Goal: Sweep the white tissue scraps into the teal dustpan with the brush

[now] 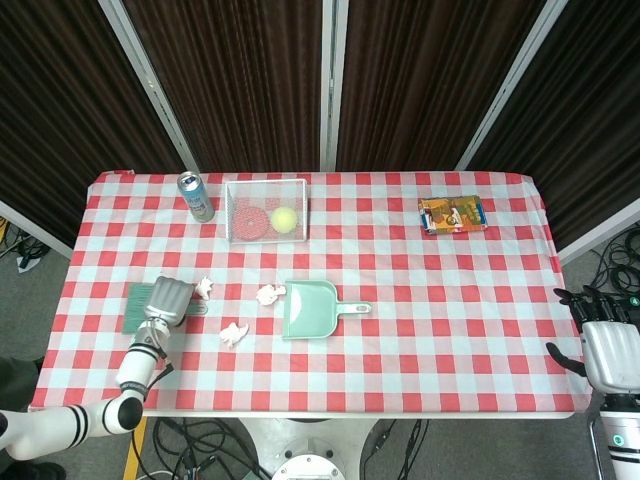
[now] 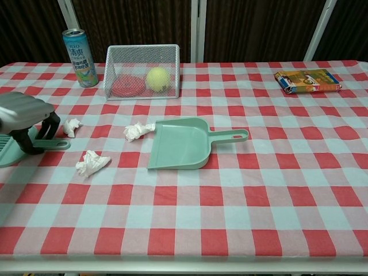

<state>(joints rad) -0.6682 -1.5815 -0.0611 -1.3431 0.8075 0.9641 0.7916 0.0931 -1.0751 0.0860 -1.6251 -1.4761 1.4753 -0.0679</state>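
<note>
The teal dustpan [image 1: 310, 308] [image 2: 181, 144] lies mid-table, its handle pointing right. Three white tissue scraps lie to its left: one [image 1: 268, 294] [image 2: 137, 131] at the pan's far left corner, one [image 1: 205, 288] [image 2: 71, 126] further left, one [image 1: 234, 333] [image 2: 91, 163] nearer the front edge. The teal brush [image 1: 135, 305] [image 2: 57, 144] lies flat at the table's left. My left hand [image 1: 168, 300] [image 2: 26, 118] is down on it, fingers curled around the handle. My right hand [image 1: 608, 352] hangs beyond the table's right front corner, fingers spread, holding nothing.
A wire basket [image 1: 266, 208] [image 2: 142, 70] at the back holds a yellow ball [image 2: 157, 77] and a red item. A drink can [image 1: 196, 194] [image 2: 79, 49] stands left of it. A colourful packet [image 1: 453, 214] [image 2: 307, 80] lies at the back right.
</note>
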